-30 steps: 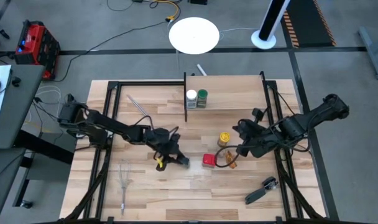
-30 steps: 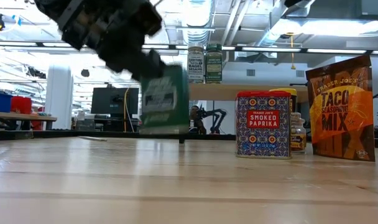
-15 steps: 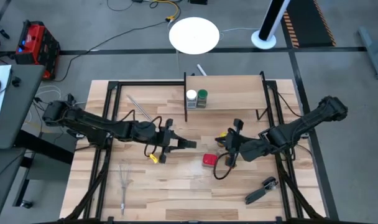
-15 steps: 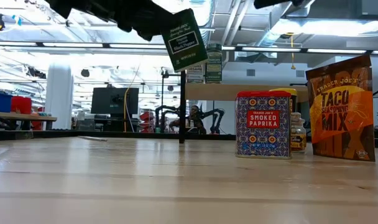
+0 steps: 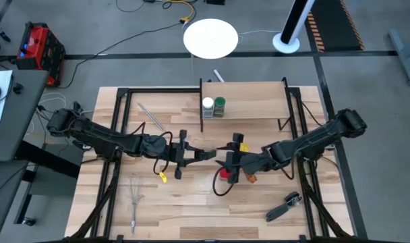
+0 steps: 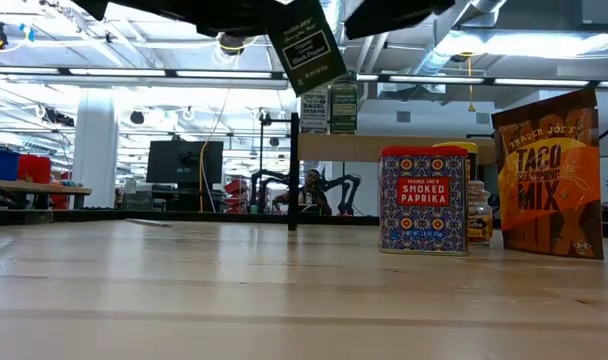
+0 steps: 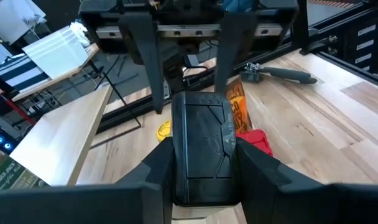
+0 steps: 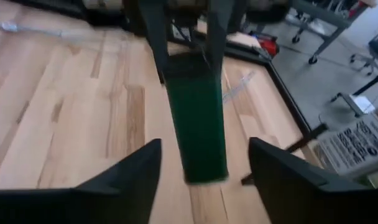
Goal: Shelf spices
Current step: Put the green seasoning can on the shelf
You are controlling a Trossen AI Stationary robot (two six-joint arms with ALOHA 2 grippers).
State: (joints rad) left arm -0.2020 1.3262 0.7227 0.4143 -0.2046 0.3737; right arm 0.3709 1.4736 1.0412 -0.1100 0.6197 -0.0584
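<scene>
Jaws of the left gripper (image 5: 206, 154) squeeze the dark green tin (image 6: 306, 45) up in the air in front of the shelf (image 5: 259, 108), with the right gripper (image 8: 201, 163) jaws wide apart around its other end.

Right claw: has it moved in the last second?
Yes. The right claw went left across the table, past the red tin, toward the left claw holding the dark tin.
</scene>
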